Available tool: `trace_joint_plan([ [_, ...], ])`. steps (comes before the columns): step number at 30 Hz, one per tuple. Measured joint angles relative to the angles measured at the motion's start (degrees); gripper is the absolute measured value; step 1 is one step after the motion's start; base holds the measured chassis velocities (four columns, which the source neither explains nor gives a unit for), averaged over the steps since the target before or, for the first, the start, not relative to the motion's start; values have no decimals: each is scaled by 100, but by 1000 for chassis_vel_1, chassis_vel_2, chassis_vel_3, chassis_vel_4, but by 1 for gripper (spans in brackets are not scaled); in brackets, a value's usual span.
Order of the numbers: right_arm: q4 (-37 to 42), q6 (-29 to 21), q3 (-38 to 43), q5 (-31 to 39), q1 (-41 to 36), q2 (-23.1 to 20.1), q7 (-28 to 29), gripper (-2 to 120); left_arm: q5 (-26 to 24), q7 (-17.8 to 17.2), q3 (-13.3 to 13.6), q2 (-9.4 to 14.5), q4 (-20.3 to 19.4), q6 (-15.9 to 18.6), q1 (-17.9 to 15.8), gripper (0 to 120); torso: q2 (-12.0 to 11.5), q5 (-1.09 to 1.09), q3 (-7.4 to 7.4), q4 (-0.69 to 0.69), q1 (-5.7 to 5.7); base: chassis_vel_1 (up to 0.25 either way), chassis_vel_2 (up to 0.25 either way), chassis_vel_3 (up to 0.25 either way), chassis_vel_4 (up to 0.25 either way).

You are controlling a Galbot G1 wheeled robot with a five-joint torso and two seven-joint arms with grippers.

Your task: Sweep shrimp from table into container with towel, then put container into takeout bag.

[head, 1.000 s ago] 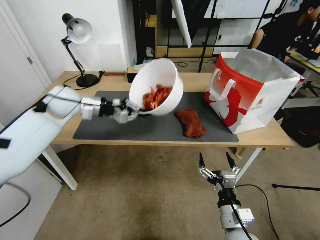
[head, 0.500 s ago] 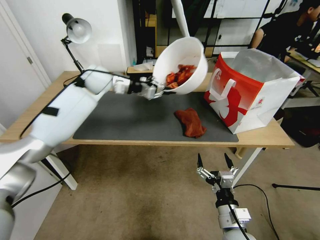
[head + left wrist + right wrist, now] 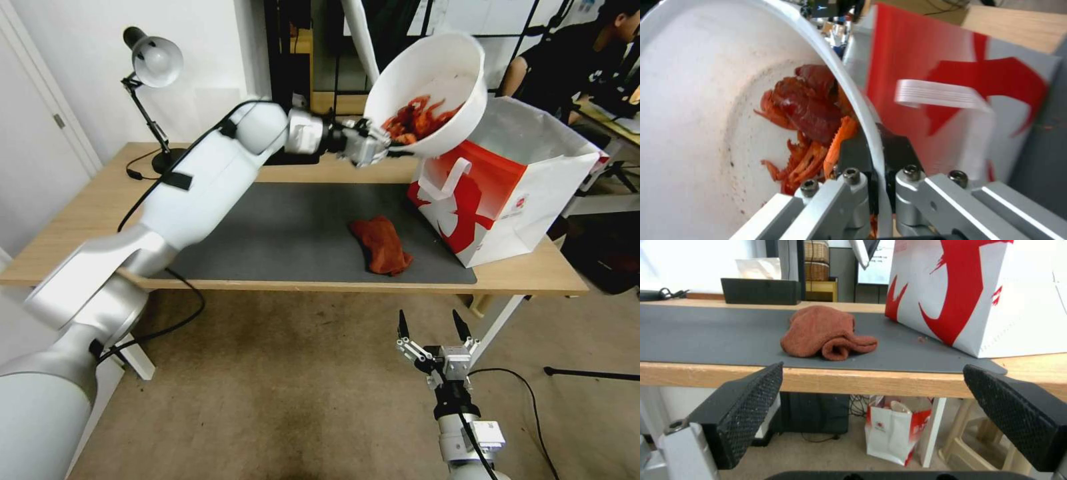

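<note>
My left gripper (image 3: 378, 141) is shut on the rim of the white container (image 3: 437, 83), held tilted in the air above the left edge of the red and white takeout bag (image 3: 507, 193). Red-orange shrimp (image 3: 417, 120) lie heaped inside the container (image 3: 693, 110), against the rim near my fingers; the shrimp (image 3: 811, 110) fill its low side. The rust-red towel (image 3: 381, 243) lies crumpled on the dark mat of the table (image 3: 80, 207). My right gripper (image 3: 431, 328) hangs open in front of the table's front edge, facing the towel (image 3: 826, 333).
A desk lamp (image 3: 155, 93) stands at the table's back left, and a black tissue box (image 3: 759, 290) sits at the back. A second small bag (image 3: 896, 433) stands on the floor under the table.
My left arm has carried the container up and to the right, from over the mat to above the bag's left edge. The right gripper has stayed in place.
</note>
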Motion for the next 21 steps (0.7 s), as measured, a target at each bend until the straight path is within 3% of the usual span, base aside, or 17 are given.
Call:
trace_joint_plan([
  [6,-24,4,-36,-9,30,17,-10,100,80,-81,-13,-263,284,-58,-149,0,0,-2,-1,2,0,0,0,0,0],
  [9,-48,4,-67,-28,50,57,-13,100,204,-168,17,-592,555,-117,-244,0,0,-1,-1,1,0,0,0,0,0],
  [11,-53,8,-74,-42,50,68,-13,100,226,-189,32,-681,608,-124,-264,0,0,-1,0,1,0,0,0,0,0],
  [13,-75,24,-86,-74,45,91,-12,100,308,-250,51,-1004,800,-152,-346,0,0,0,-1,0,0,0,0,0,0],
  [15,-78,27,-86,-78,44,95,-11,100,323,-261,52,-1068,836,-156,-363,0,0,0,-1,0,0,0,0,0,0],
  [16,-89,49,-87,-97,34,116,-10,100,385,-293,52,-1307,981,-177,-427,0,0,1,0,-1,0,0,0,0,0],
  [21,-98,87,-97,-123,4,150,-10,100,467,-335,23,-1607,1212,-233,-515,0,0,1,-1,-5,0,0,0,0,0],
])
